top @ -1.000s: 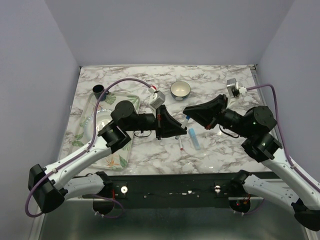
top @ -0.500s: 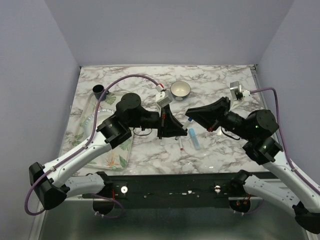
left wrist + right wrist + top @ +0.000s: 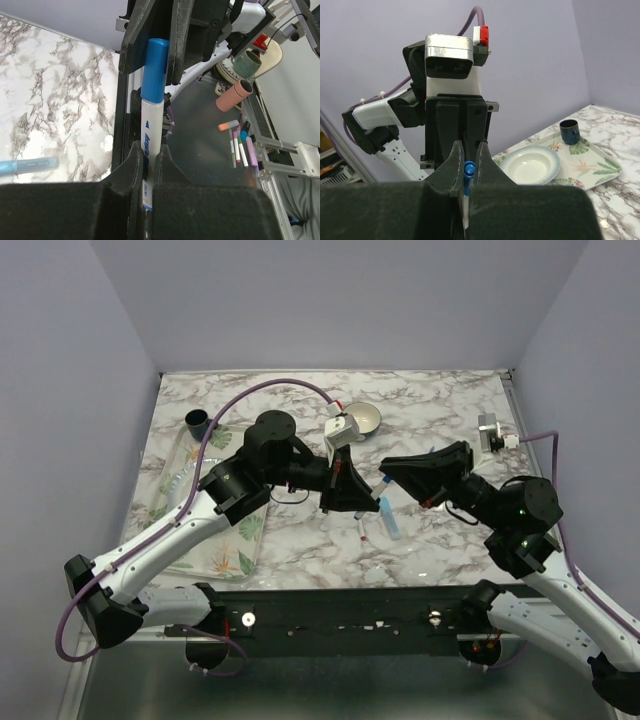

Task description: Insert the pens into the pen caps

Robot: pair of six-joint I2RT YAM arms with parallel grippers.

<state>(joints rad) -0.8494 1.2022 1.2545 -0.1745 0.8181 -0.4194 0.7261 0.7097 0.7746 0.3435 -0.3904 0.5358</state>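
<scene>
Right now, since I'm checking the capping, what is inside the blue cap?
The white pen enters the blue cap from its open end. Its tip is covered by the cap, so how deep it sits cannot be seen.

Reaches inward with left arm (image 3: 170, 540) and right arm (image 3: 573, 588), elbows bent, jaws facing tip to tip. Clamps pen barrel (image 3: 151, 135) in left jaws, blue cap (image 3: 154, 70) in right jaws.

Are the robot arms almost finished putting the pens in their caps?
Not yet. The blue cap looks pushed onto the white pen, gripped between the left pincer and right pincer. The pale blue marker and a red-tipped pen lie on the table, waiting.
</scene>
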